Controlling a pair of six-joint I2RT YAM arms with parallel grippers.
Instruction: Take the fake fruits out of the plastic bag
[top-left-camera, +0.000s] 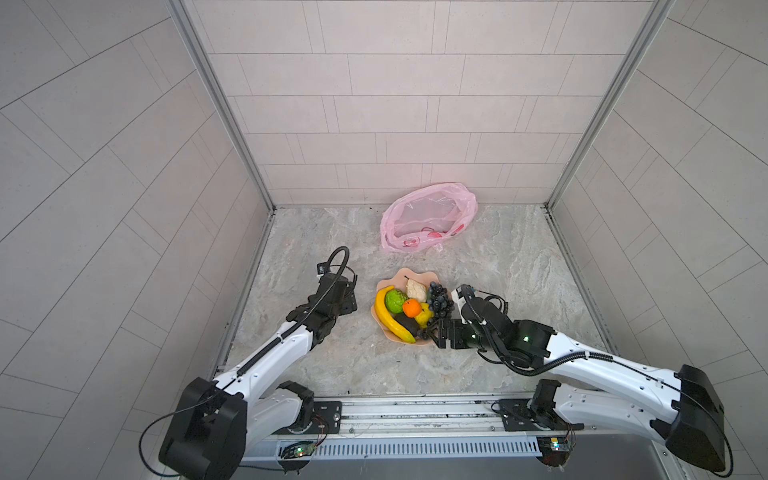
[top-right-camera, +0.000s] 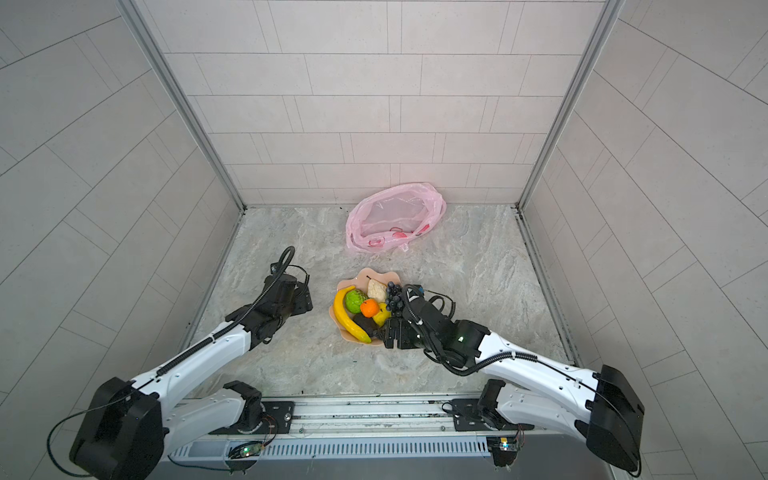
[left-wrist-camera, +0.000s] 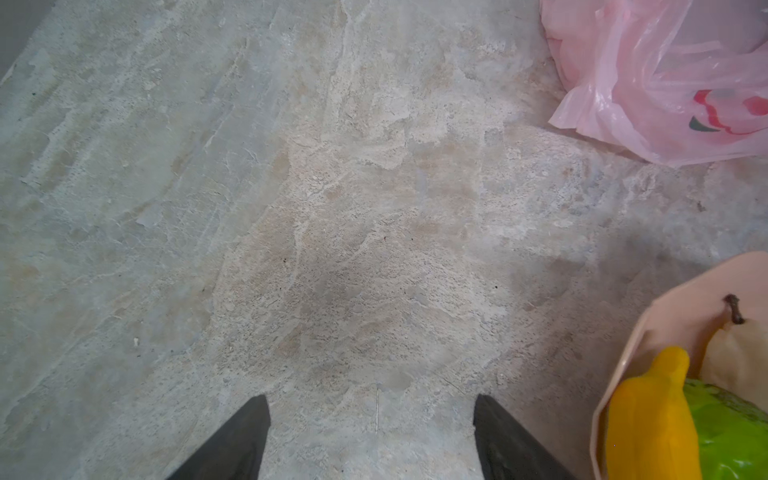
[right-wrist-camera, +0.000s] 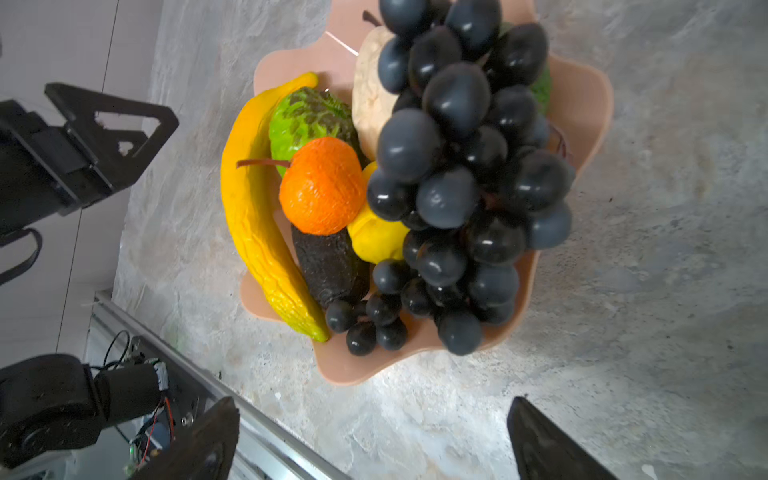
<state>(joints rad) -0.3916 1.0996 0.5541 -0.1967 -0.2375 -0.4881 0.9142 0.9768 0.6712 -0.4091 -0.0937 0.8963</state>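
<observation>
The pink plastic bag (top-left-camera: 428, 218) (left-wrist-camera: 665, 83) lies crumpled at the back of the table, and no fruit shape shows through it. The fake fruits are piled in a peach bowl (top-left-camera: 405, 274): banana (right-wrist-camera: 249, 208), bumpy green fruit (right-wrist-camera: 307, 120), orange (right-wrist-camera: 322, 187), lemon-like fruit (right-wrist-camera: 374, 241), avocado (right-wrist-camera: 328, 266), pear (right-wrist-camera: 370, 104) and grape bunch (right-wrist-camera: 457, 166). My left gripper (top-left-camera: 348, 300) (left-wrist-camera: 372, 411) hangs open and empty over bare table left of the bowl. My right gripper (top-left-camera: 434, 332) (right-wrist-camera: 374, 411) is open and empty at the bowl's near right rim.
The marble-patterned table (top-left-camera: 519, 270) is enclosed by tiled walls on three sides. A metal rail (top-left-camera: 415, 411) carrying both arm bases runs along the front edge. In the right wrist view the left arm's gripper (right-wrist-camera: 104, 124) shows left of the bowl.
</observation>
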